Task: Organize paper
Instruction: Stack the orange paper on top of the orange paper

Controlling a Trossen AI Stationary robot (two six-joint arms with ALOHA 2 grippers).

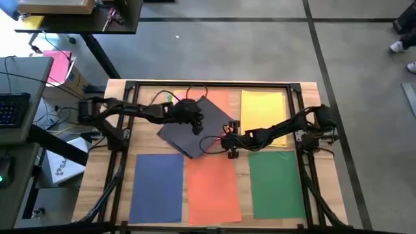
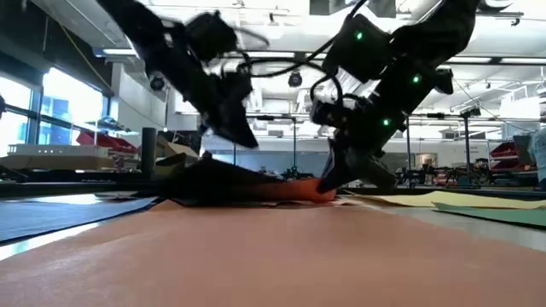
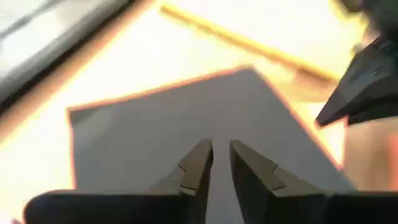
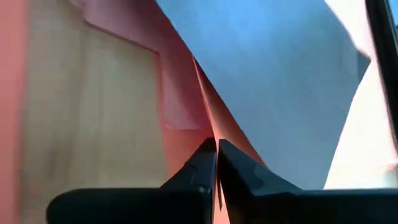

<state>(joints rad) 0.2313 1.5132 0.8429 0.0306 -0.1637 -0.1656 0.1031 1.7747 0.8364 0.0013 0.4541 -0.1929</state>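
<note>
Coloured paper lies flat on the table: a blue sheet point(image 1: 157, 185), an orange one point(image 1: 213, 188) and a green one point(image 1: 276, 182) along the near side, and a yellow one point(image 1: 263, 110) at the far right. A dark grey sheet point(image 1: 195, 127) lies askew over a second orange sheet point(image 1: 218, 104) at the far middle. My left gripper point(image 3: 221, 149) hovers slightly open just above the grey sheet point(image 3: 186, 118). My right gripper point(image 4: 216, 144) is shut on the far orange sheet, at the grey sheet's right side point(image 1: 229, 143). My right gripper pinches the edge point(image 4: 208, 121) of the far orange sheet between its two fingers, one layer as far as shows. The fingers slant down from the table's right. That edge point(image 2: 299, 192) is raised off the table with the grey sheet point(image 2: 213, 179) on top; the rest lies flat.
A pinkish sheet point(image 4: 177, 93) shows on the wood under the lifted orange one. A black metal frame point(image 1: 208, 84) runs around the table's edges. Beyond the table's left edge are a desk with a keyboard point(image 1: 13, 107) and a magenta sheet point(image 1: 57, 65).
</note>
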